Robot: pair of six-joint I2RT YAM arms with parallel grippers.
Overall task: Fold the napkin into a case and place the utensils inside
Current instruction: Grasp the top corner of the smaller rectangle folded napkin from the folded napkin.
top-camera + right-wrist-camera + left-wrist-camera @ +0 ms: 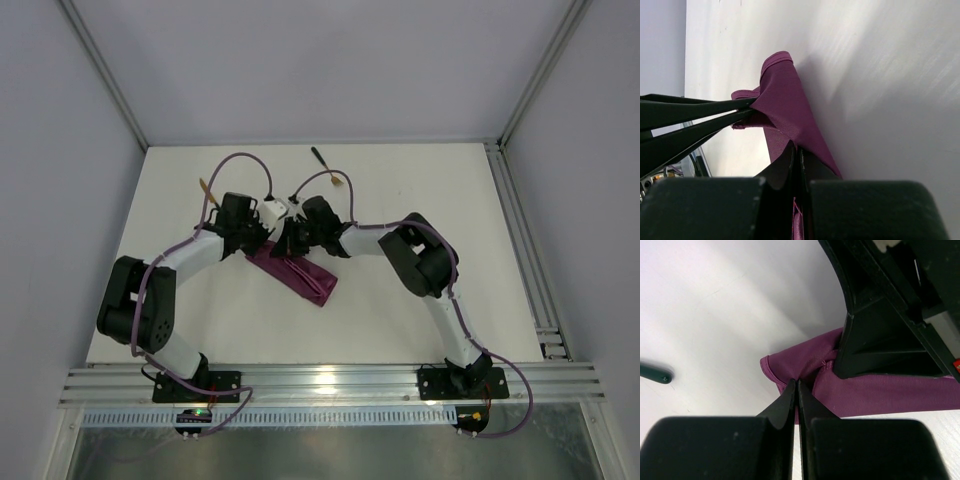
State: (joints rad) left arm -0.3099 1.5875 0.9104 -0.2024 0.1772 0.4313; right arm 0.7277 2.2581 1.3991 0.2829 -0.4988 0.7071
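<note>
Napkin (pixel 303 277) folding is the step in hand, and it looks well along: the purple cloth lies on the white table (pixel 420 180) as a narrow folded band. It runs diagonally from under the two wrists at mid-table down toward the near right. It is already close to a pouch in shape, though whether it has an open pocket cannot be told from these views.

The left gripper (pixel 264 233) and the right gripper (pixel 290 240) meet over the far-left end of the band. In the left wrist view the left gripper's fingers (pixel 790 395) are pressed together on a folded corner of the cloth. The right gripper's dark body sits just beside them on the same end. In the right wrist view the right gripper's jaws are likewise clamped, with a sliver of purple showing between them, and the cloth rises in a small peak toward the left gripper's fingers (pixel 700 117). So both are closed and pinching the napkin.

The utensils lie apart from the cloth on the far side of the table. One with a black handle and gold head (pixel 326 166) is at far centre, and a gold head (pixel 204 186) shows at far left beside the left arm. Neither is inside anything yet.

Next, I judge, the pinched end must be carried over or laid flat to finish the fold. The two grippers should move together so the layers do not slide apart, and they should let go only once the cloth lies flat. After that each utensil needs fetching.
</note>
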